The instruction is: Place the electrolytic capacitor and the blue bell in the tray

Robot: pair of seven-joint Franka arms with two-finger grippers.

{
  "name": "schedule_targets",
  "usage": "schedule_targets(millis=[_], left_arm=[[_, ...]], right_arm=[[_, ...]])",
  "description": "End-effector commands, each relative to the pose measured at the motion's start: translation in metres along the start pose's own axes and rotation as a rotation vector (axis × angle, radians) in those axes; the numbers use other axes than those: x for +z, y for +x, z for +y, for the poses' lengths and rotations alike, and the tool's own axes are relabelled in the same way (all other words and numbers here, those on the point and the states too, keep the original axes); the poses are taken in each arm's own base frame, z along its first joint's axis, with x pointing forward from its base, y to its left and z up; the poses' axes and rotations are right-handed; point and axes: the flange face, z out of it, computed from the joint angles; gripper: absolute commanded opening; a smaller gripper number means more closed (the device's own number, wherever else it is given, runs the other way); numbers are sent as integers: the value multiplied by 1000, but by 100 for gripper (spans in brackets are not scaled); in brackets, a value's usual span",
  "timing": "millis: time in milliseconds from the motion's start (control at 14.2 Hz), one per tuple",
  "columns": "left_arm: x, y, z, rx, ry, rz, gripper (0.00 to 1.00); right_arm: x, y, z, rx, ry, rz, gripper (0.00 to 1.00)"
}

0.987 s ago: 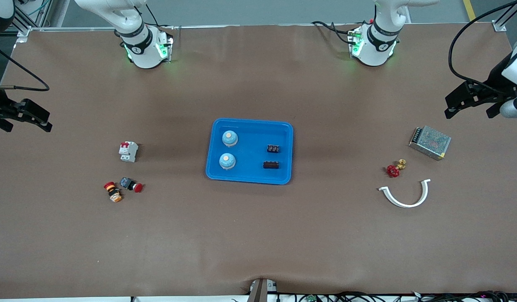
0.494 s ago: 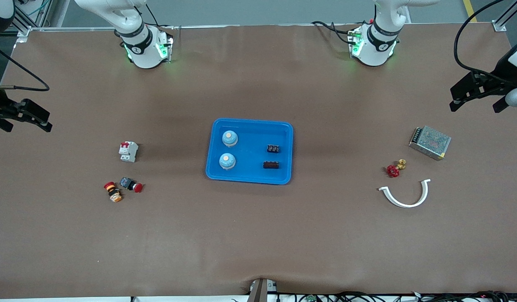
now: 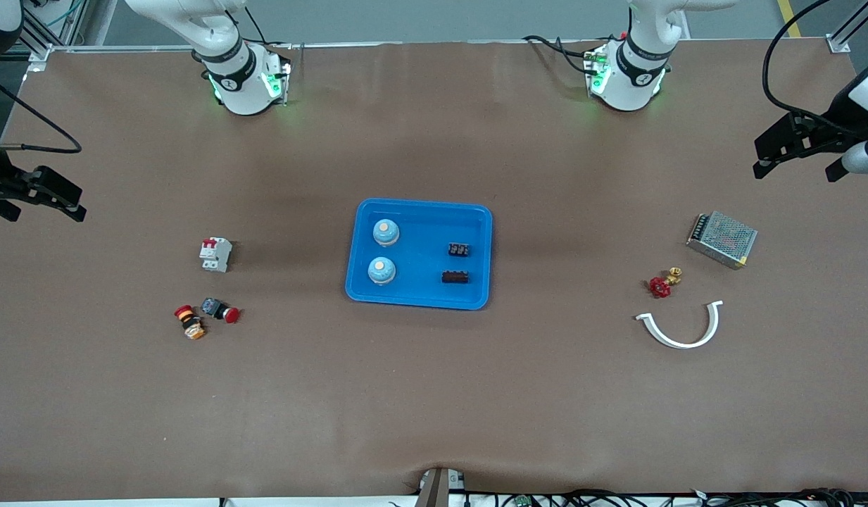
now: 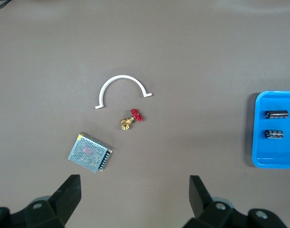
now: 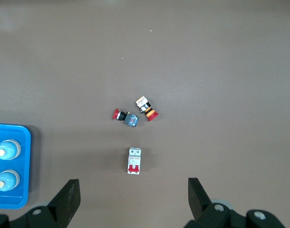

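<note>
The blue tray (image 3: 423, 236) lies mid-table. In it are two blue bells (image 3: 386, 232) (image 3: 381, 270) on the side toward the right arm's end, and two black electrolytic capacitors (image 3: 460, 249) (image 3: 455, 277) on the side toward the left arm's end. My left gripper (image 3: 796, 172) hangs open and empty over the left arm's end of the table. Its wrist view shows the tray's edge (image 4: 259, 156) with both capacitors (image 4: 276, 114) (image 4: 274, 134). My right gripper (image 3: 43, 211) hangs open and empty over the right arm's end. Its wrist view shows the tray's rim (image 5: 27, 166) and both bells (image 5: 7, 150) (image 5: 6, 180).
Toward the right arm's end lie a white circuit breaker (image 3: 215, 254) and two red push buttons (image 3: 220, 310) (image 3: 189, 322). Toward the left arm's end lie a metal power supply (image 3: 721, 239), a red-handled brass valve (image 3: 662, 283) and a white curved piece (image 3: 680, 327).
My left gripper has drawn away from over the power supply toward the table's edge. The right gripper has barely moved. Nothing on the table has shifted.
</note>
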Motion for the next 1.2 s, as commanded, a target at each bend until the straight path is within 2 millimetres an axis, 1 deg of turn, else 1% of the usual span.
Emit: schedule_targets(millis=[0,71,494,1058,1128], left_arm=[[-7,-11,-1,25,-3,-3,100],[-11,-14,-1,29,-3,3,100],[-12,-17,-5,31,-2,3,100],[-11,-16,-5,33,-4,2,100],[-10,-16,-8,27,-7,0,100]], right_arm=[[-2,-2,0,11,5,0,100],[-4,-2,0,11,5,2,100],[-2,-2,0,11,5,-1,100],[-2,-2,-1,10,5,-3,100],[-2,-2,0,11,5,-3,100]])
